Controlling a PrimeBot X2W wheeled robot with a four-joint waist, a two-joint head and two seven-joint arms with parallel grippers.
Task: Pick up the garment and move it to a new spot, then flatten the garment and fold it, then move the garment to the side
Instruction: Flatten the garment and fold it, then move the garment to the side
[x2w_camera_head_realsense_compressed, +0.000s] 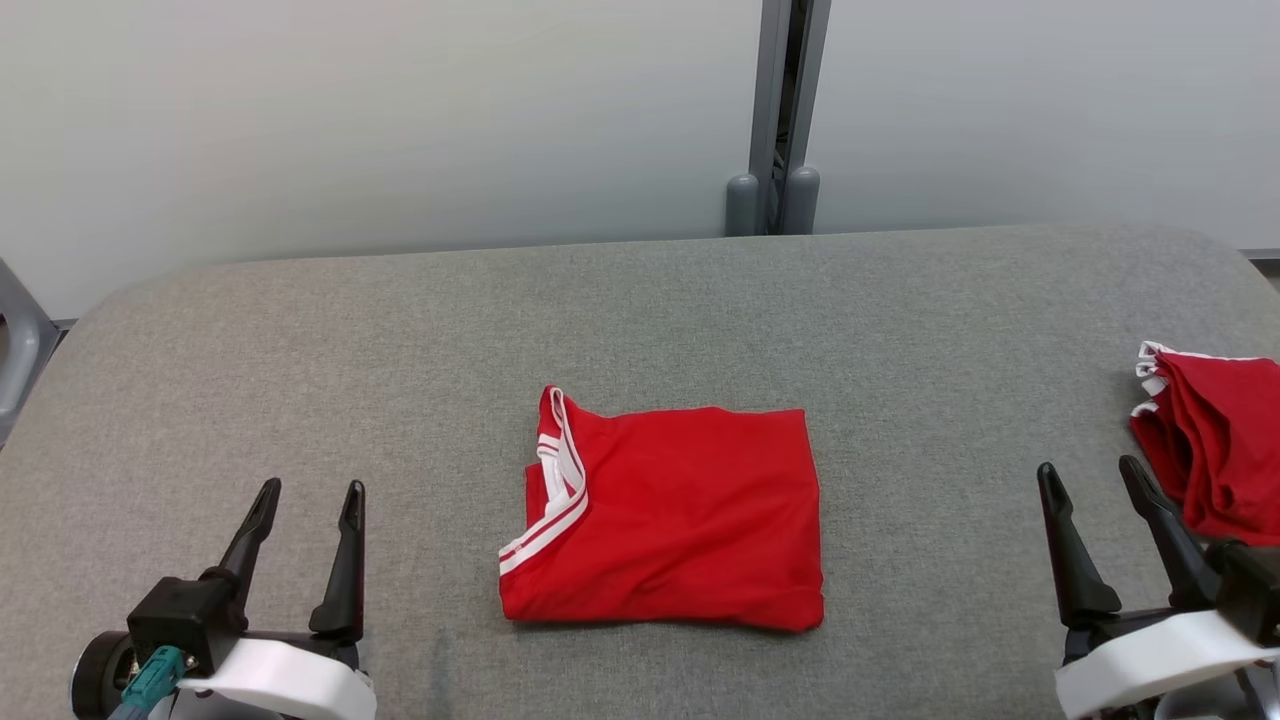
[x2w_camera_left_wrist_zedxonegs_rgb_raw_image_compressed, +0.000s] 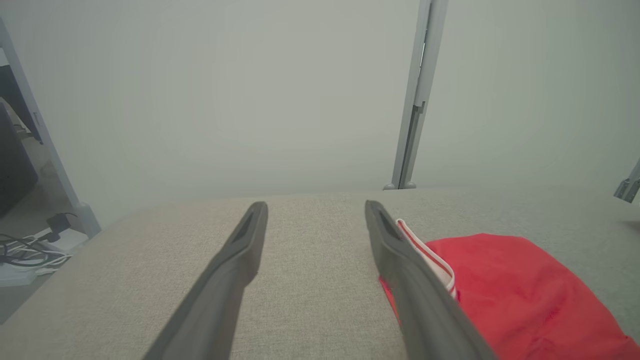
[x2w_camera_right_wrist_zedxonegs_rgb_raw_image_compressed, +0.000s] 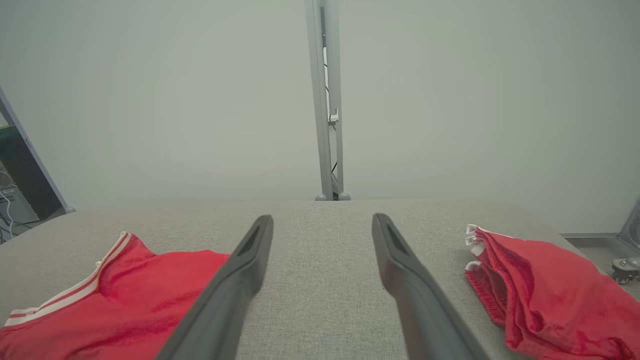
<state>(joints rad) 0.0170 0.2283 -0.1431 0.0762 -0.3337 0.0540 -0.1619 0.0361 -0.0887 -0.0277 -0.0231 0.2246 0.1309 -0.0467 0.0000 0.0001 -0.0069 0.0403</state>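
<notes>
A red garment with white trim (x2w_camera_head_realsense_compressed: 670, 520) lies folded into a neat rectangle at the middle of the grey padded table (x2w_camera_head_realsense_compressed: 640, 300). It also appears in the left wrist view as the red garment (x2w_camera_left_wrist_zedxonegs_rgb_raw_image_compressed: 515, 295) and in the right wrist view as the red garment (x2w_camera_right_wrist_zedxonegs_rgb_raw_image_compressed: 115, 305). My left gripper (x2w_camera_head_realsense_compressed: 310, 500) hovers open at the lower left, well to the left of the garment, with nothing between its fingers. My right gripper (x2w_camera_head_realsense_compressed: 1090, 478) stands open at the lower right, apart from the garment. The left gripper (x2w_camera_left_wrist_zedxonegs_rgb_raw_image_compressed: 316, 212) and right gripper (x2w_camera_right_wrist_zedxonegs_rgb_raw_image_compressed: 322, 225) show bare table between their fingers.
A second red cloth with white edging (x2w_camera_head_realsense_compressed: 1215, 440) lies folded at the table's right edge, close to my right gripper; it shows as the red cloth (x2w_camera_right_wrist_zedxonegs_rgb_raw_image_compressed: 545, 295) too. A grey post (x2w_camera_head_realsense_compressed: 775, 120) stands behind the table against a pale wall. Cables (x2w_camera_left_wrist_zedxonegs_rgb_raw_image_compressed: 30, 250) lie on the floor left.
</notes>
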